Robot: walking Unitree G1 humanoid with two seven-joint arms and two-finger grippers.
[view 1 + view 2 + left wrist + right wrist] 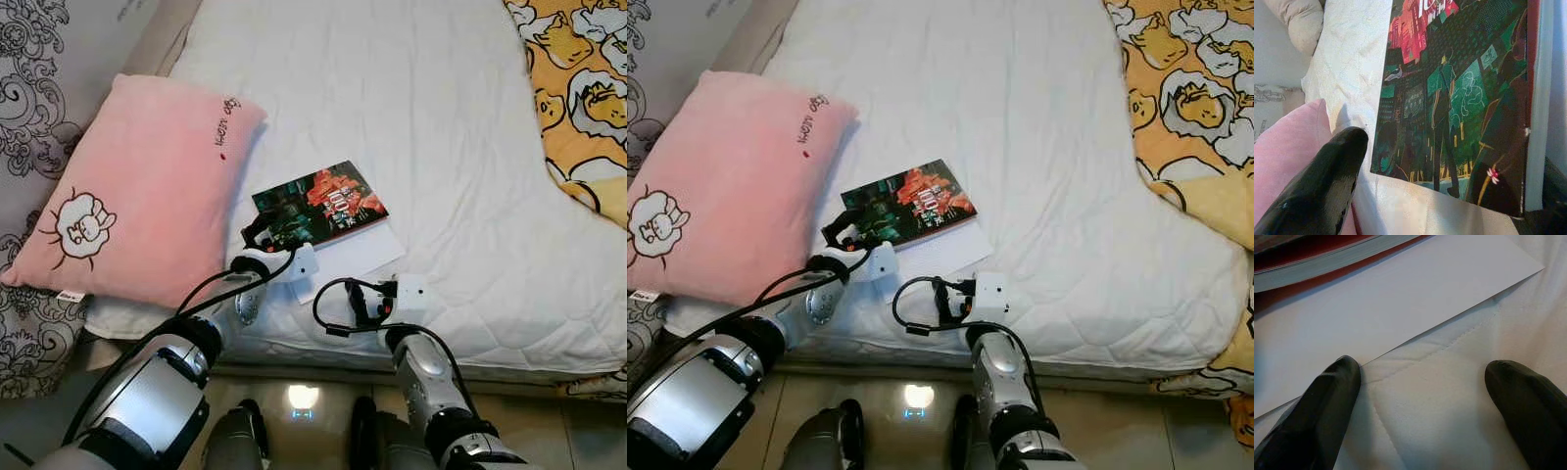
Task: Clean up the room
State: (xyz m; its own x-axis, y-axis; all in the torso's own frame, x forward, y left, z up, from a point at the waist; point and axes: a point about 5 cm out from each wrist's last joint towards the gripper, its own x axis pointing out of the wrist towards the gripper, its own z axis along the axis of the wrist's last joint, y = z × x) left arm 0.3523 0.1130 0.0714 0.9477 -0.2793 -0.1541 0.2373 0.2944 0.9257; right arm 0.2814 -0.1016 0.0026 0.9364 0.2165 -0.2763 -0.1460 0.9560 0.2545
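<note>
Both grippers are held spread and empty at the book (320,206): left gripper (257,233) straddling its near corner, right gripper (1425,396) beside the paper (358,257) beneath it, apparently for pickup.

Both silver arms reach forward, left pincer (257,232) and right pincer (1422,396) spread.

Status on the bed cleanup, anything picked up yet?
Nothing lifted yet. The book still lies flat on the white sheet of paper on the mattress, beside the pink pillow. In hand: the left pincer is open at the book's near corner; the right pincer is open at the paper's edge, touching neither. Left: grasp and remove both.
</note>
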